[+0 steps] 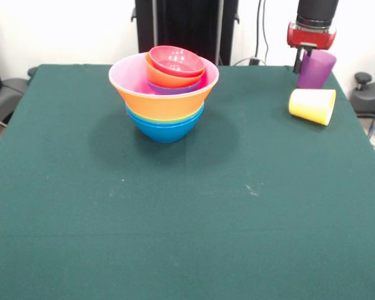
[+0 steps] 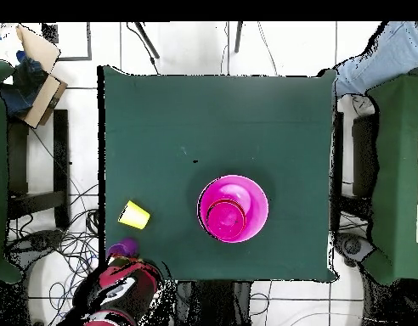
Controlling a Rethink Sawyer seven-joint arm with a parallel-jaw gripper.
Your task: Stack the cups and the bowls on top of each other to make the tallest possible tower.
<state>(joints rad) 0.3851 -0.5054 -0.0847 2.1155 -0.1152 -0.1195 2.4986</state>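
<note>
**K:** Two cups off the stack, both by the table's corner. We see the yellow cup (image 1: 312,105) lying on its side, open mouth away from the table's middle, plain opaque plastic. Purple cup (image 1: 316,68) is upright just behind it, translucent, taller than wide.

**M:** And the tower (image 1: 164,94)?

**K:** Toward the robot's side of the table (image 1: 175,219), well apart from the cups. Nested bowls: blue bowl (image 1: 165,129) at the base, a thin yellow rim above it, then the wide orange bowl (image 1: 169,103) with a pink bowl (image 1: 126,76) sitting inside. Smaller ones in the middle: a purple rim, an orange-red bowl (image 1: 165,77), and a crimson bowl (image 1: 177,61) on top. All glossy, sitting slightly off-centre toward one side of the pink one. From overhead we mostly see the pink rim and the small red ones inside.

**M:** Claw state?

**K:** Gripper (image 1: 303,59) is at the purple cup; one dark finger (image 1: 298,60) runs down the cup's outside, touching or just beside it. We can't tell whether it is clamped or loose. The overhead view hides it under the arm (image 2: 119,289).
</note>
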